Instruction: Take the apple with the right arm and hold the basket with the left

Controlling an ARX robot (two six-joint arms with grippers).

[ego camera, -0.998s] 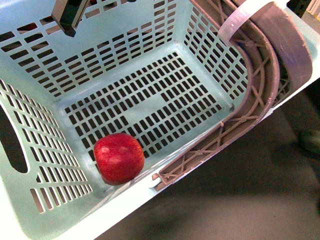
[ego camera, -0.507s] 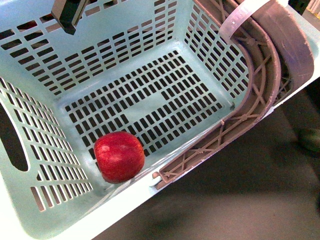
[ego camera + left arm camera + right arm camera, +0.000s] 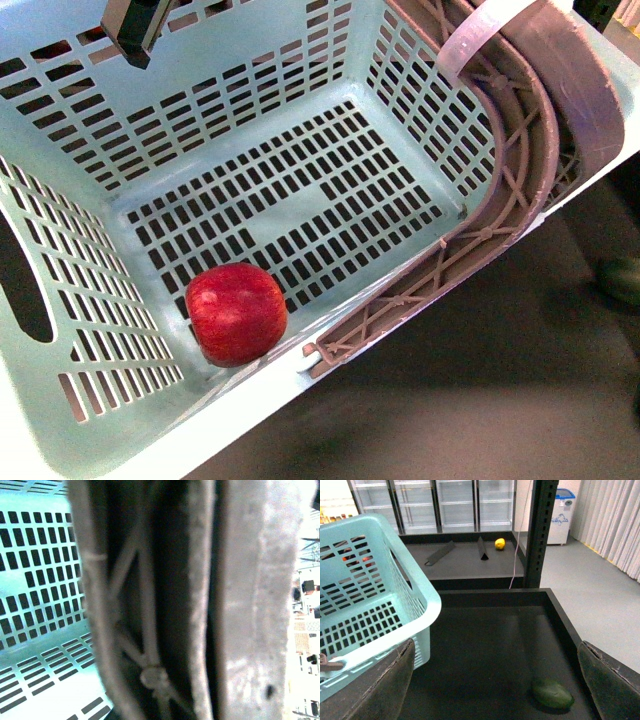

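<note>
The pale mint-blue basket fills the front view, tilted. The red apple lies on its slotted floor in the near left corner, against the near wall. The brown latticed handle with its white zip tie lies along the right rim. My left gripper is shut on the basket; the handle fills the left wrist view and hides the fingers. My right gripper is open and empty, outside the basket, over the black tray.
A dull green fruit lies on the black tray between the right fingers; it also shows in the front view. A dark arm part hangs over the far wall. A black post and a yellow fruit stand beyond.
The basket has shifted only very slightly. The apple stays in the same near corner.
</note>
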